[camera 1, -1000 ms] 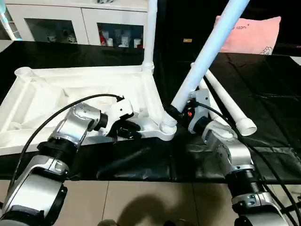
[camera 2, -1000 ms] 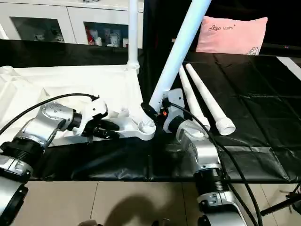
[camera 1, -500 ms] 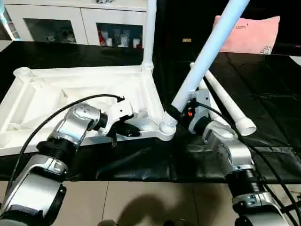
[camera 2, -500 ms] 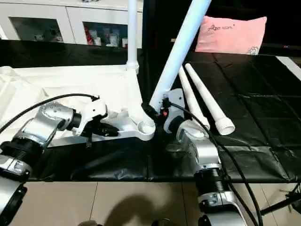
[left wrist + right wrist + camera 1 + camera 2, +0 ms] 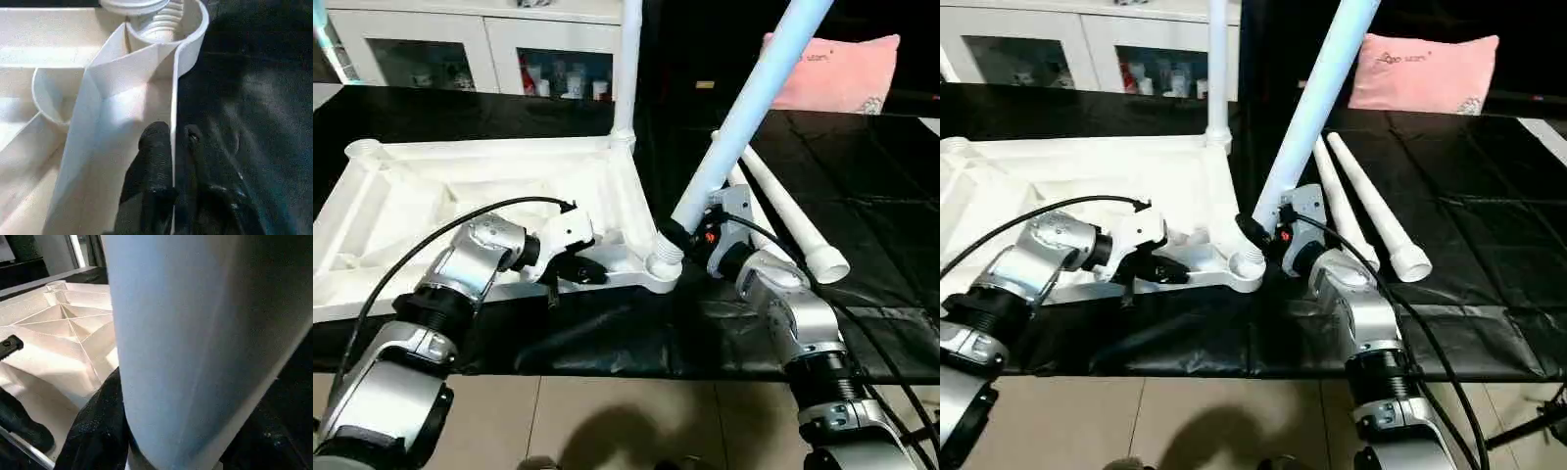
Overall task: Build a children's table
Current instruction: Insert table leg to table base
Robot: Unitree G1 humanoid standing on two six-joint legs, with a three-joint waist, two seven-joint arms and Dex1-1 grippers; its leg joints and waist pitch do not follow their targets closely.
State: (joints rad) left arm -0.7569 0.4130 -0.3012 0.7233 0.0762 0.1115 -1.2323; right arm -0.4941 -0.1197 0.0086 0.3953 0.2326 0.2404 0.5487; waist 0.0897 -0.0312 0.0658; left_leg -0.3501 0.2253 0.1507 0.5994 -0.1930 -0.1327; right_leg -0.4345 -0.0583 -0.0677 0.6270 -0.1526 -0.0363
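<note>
Left gripper (image 5: 172, 161) pinches the near rim of the upturned tabletop (image 5: 460, 186) on the black cloth (image 5: 862, 186), one finger on each side; right gripper (image 5: 674, 235) clasps a slanted leg (image 5: 744, 113) near the corner socket (image 5: 663, 266); beyond, two loose legs (image 5: 1361, 211) lying flat, one leg (image 5: 626, 69) upright in the far corner.

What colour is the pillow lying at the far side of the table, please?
The pillow is pink with small dark lettering, clearest in the right eye view.
</note>
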